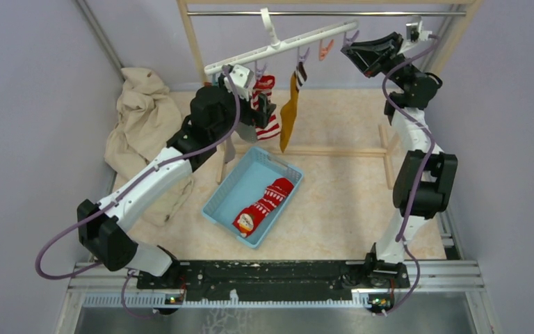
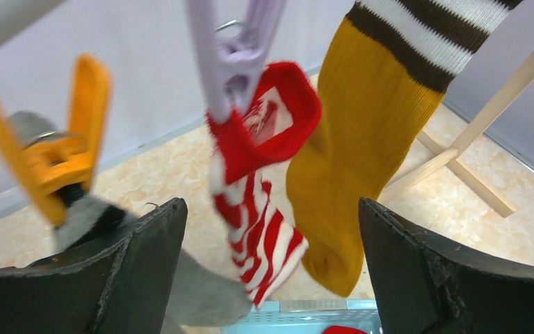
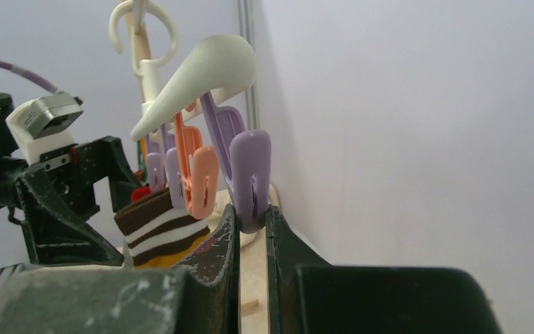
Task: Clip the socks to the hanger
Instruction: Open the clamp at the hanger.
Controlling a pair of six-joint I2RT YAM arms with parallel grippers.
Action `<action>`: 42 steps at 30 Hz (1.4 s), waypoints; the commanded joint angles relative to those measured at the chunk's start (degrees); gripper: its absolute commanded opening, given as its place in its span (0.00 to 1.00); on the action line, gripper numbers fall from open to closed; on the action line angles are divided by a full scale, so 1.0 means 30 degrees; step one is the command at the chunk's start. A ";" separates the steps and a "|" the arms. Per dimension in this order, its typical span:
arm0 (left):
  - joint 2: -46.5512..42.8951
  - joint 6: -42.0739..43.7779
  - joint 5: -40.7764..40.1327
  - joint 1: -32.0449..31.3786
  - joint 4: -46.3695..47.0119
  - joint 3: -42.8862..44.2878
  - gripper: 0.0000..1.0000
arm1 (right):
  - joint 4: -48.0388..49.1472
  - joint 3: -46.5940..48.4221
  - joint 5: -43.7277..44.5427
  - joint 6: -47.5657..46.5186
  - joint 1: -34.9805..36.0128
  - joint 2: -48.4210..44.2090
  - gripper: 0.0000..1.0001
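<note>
Mustard-yellow sock (image 1: pixel 289 118): clipped on white plastic bar hanger (image 1: pixel 278 45) (far table (image 1: pixel 334 209) edge).
Red patterned sock (image 1: pixel 264 204): in blue basket (image 1: pixel 236 188).
Left gripper (image 2: pixel 271 216): spread wide.
Right gripper (image 3: pixel 252 219): pinching purple peg (image 3: pixel 250 174).

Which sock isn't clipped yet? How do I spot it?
Find the blue tray mid-table, below the white hanger. The red sock lying in it has white patterned bands; the mustard sock, striped sock and grey sock hang clipped.

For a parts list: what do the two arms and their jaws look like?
The left arm and right arm have white links joined by bulky black joint housings. A purple cable loops along each. The jaws are black, wedge-shaped, scuffed; a small white-and-grey camera box sits on the left wrist.
</note>
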 commanded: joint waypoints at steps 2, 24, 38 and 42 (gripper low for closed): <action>-0.0591 0.0131 0.0735 0.0021 0.0359 0.0276 0.97 | -0.0617 0.0369 0.0569 -0.0951 -0.1150 -0.1372 0.00; -0.0159 -0.0546 -0.1118 -0.0013 -0.0345 0.0978 0.98 | 0.2460 -0.6648 0.1069 0.0003 -0.3192 -0.5482 0.00; -0.0060 -0.1168 0.0415 -0.0004 0.0038 0.0898 0.97 | -0.2030 -1.1471 0.1052 -0.4010 -0.3184 -1.1398 0.00; -0.0066 -0.1886 0.1604 -0.0033 0.0261 0.0859 0.97 | -0.1019 -1.2451 0.1285 -0.3153 -0.2905 -1.2198 0.00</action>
